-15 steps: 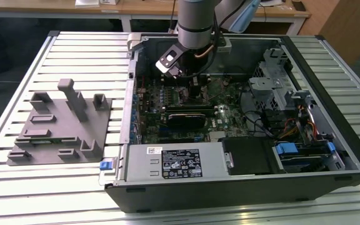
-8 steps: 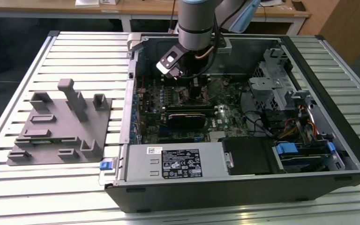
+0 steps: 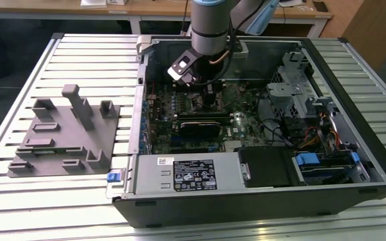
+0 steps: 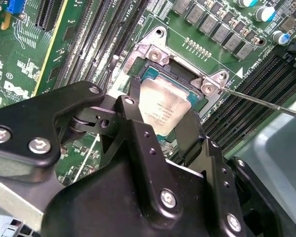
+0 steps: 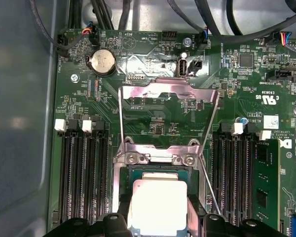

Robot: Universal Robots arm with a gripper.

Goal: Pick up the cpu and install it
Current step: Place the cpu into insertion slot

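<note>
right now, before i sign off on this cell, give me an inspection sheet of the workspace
surface: slatted metal table with an open computer case lying on it
job's things: cpu at the socket, retaining plate flipped open; whether the cpu is seated cannot be told
clutter: grey fixture on the table, to the exterior view's left of the case
grippers: gripper inside the case, fingers closed on opposite edges of the cpu
cables: black cables past the board's edge; coloured wires by the drive bays
surroundings: wooden desk behind the table
</note>
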